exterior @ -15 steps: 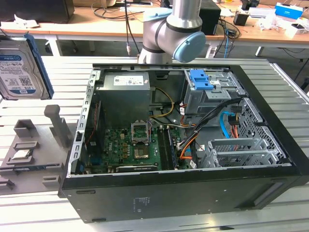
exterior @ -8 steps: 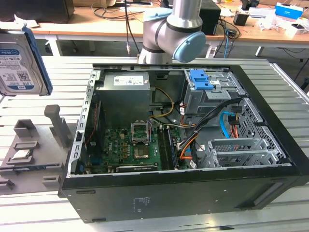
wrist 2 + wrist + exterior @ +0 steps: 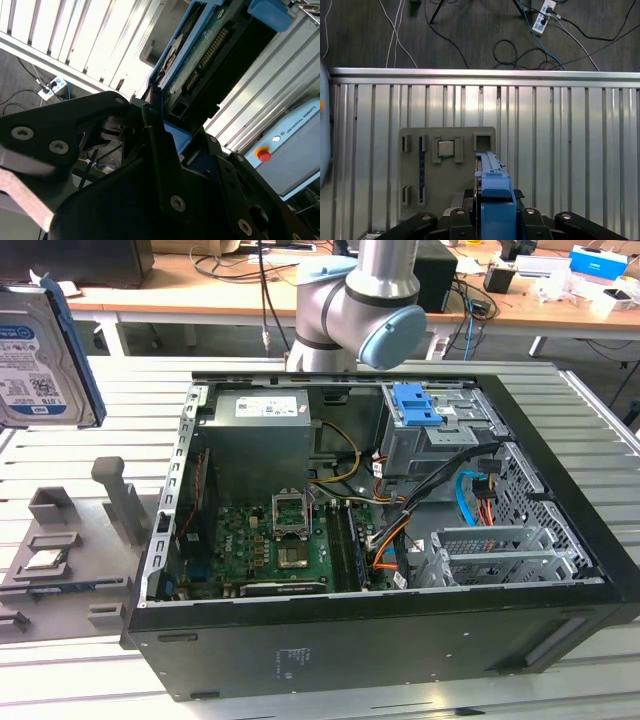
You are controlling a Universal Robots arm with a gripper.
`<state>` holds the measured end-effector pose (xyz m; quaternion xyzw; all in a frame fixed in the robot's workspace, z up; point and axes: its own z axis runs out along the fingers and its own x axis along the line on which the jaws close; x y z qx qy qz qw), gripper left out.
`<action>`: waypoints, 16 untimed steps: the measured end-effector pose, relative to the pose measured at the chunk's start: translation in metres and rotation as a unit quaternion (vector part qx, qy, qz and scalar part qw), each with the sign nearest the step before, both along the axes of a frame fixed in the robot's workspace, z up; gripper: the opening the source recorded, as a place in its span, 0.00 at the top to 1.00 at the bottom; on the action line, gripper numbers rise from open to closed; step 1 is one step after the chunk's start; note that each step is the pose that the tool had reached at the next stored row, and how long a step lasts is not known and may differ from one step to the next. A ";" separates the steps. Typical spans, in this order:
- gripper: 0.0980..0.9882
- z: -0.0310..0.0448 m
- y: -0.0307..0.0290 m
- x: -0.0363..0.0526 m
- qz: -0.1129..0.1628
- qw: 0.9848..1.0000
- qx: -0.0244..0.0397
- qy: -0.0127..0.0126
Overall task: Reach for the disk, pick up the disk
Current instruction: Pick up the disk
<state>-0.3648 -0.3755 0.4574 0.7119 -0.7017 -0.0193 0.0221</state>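
The hand (image 3: 492,194) is clamped on the disk (image 3: 495,200). In the first wrist view its black fingers (image 3: 467,194) press on both sides of the blue bracket edge. In the second wrist view the disk (image 3: 200,60) shows its green board side, just past the hand (image 3: 165,140).

At the upper left of the exterior view the disk (image 3: 45,360) hangs in the air, upright, with the label facing the camera. It is well above the tabletop (image 3: 100,680), so I judge the pick-up as almost done.

To do this step well, I think the grip must be firm on the flat sides. The disk is heavy metal and could slip or turn.

Under the disk lies the grey holder (image 3: 447,165) with the small chip (image 3: 445,148), and its posts (image 3: 108,485) stand up. The open computer case (image 3: 400,625) is right beside it, at the exterior view's centre and right. Between them there is almost no free room, and the tabletop edge (image 3: 480,74) is near the holder.
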 end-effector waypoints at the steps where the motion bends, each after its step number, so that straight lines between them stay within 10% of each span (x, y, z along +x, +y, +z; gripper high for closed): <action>1: 0.70 0.0023 0.0000 0.0003 0.000 1.000 0.000 0.000; 16: 0.70 0.0264 0.0000 0.0032 0.000 1.000 0.000 0.002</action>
